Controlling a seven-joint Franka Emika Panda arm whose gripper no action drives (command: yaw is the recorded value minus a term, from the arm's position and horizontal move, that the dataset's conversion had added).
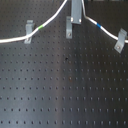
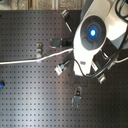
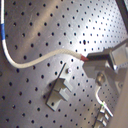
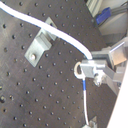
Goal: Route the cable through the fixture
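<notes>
Partly hidden cable [image 1: 47, 23] behind pincer [image 1: 76, 22]

This looks like a lab. The black metal table [image 1: 65, 95] is full of little holes in neat rows. Small metal clips [image 1: 29, 32] are fixed onto it.

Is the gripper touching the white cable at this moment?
Touching. In the second wrist view, the gripper has its fingers closed on the cable, with no gap visible. The first wrist view agrees.
</notes>
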